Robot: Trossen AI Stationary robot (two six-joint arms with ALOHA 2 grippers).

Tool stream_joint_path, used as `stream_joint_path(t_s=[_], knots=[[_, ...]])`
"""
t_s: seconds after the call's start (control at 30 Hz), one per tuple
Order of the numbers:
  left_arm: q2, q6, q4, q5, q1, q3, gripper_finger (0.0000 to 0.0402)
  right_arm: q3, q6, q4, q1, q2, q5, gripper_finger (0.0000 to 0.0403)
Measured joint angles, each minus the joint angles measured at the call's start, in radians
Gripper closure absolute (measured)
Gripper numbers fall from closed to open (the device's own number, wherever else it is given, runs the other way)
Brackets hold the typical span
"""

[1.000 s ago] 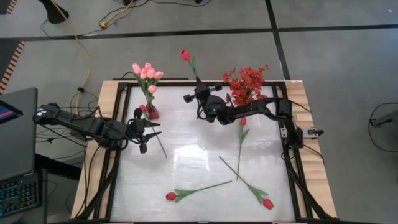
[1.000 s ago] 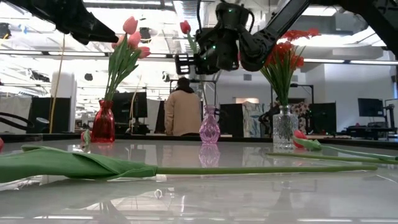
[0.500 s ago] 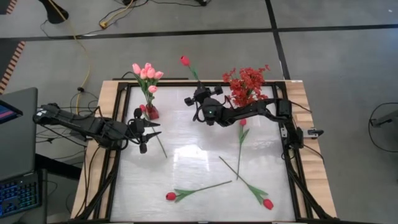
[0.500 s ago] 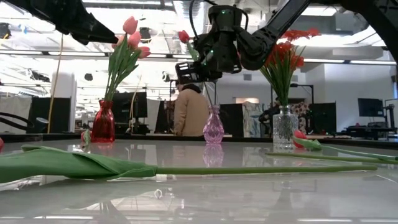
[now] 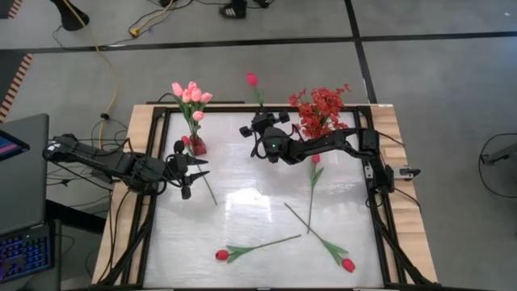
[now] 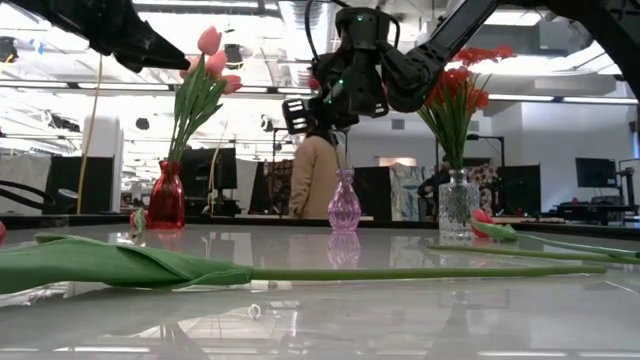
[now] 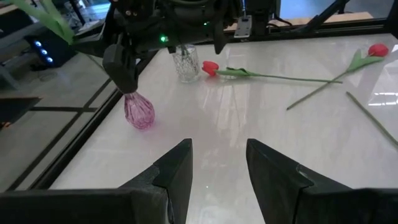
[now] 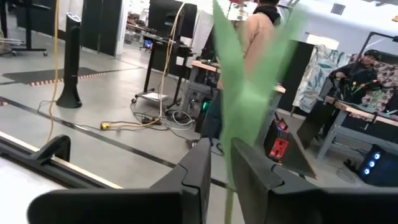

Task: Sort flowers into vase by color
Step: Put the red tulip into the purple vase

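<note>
My right gripper [image 5: 262, 131] hangs over the small purple vase [image 6: 344, 205] near the far edge, opening around a red tulip's stem. Its blossom points past the far edge. Pink tulips [image 5: 191, 93] stand in the red vase [image 5: 197, 146]. Red blossom sprays [image 5: 320, 111] stand in the clear vase [image 6: 458, 204]. Three red tulips [image 5: 222, 255] [image 5: 347, 264] [image 5: 316, 158] lie flat on the table. Another red tulip [image 5: 185, 141] lies beside the red vase. My left gripper [image 5: 194, 168] waits open at the left side, just short of that tulip. My right gripper is parting its two fingers around the red tulip's green stem [image 8: 227, 186], below the long leaf [image 8: 233, 81]. The tulip is lifted clear, with its blossom above the fingers. The stem's lower end hangs toward the purple vase's mouth; whether it is inside, I cannot tell.
The black frame [image 5: 153, 202] runs round the white table top. The three vases stand in a row along the far edge. A laptop [image 5: 20, 178] sits off the left side. A person [image 6: 315, 175] stands in the room behind. Open table surface lies in the middle [image 5: 250, 194].
My right gripper has sunk slightly and turned. The held tulip has swung with it: its blossom has moved toward the table's right and now stands more upright over the gripper. My left arm has kept still.
</note>
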Motion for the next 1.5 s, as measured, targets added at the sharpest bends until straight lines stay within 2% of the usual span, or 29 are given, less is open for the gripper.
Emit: stream_joint_path(t_s=[0.23, 0.53, 0.83, 0.93, 1.23, 1.5], knots=[[0.000, 0.003, 0.000, -0.002, 0.000, 0.000, 0.0262, 0.000, -0.056, 0.004, 0.021, -0.004, 0.001, 0.0286], [0.000, 0.006, 0.000, -0.001, 0.000, 0.000, 0.0262, 0.002, -0.245, 0.075, 0.075, -0.006, 0.107, 0.0251], [0.000, 0.004, 0.001, 0.002, 0.000, 0.000, 0.0262, 0.100, -0.391, 0.062, 0.142, -0.011, 0.164, 0.0235], [0.000, 0.002, 0.000, 0.008, 0.000, 0.000, 0.0262, 0.138, -0.444, 0.057, 0.169, -0.011, 0.211, 0.0232], [0.000, -0.011, -0.007, 0.036, -0.001, 0.000, 0.0262, 0.205, -0.613, 0.044, 0.306, -0.011, 0.418, 0.0227], [0.000, -0.034, 0.007, 0.027, -0.001, 0.000, 0.0262, 0.188, -0.608, -0.070, 0.435, -0.113, 0.426, 0.0227]])
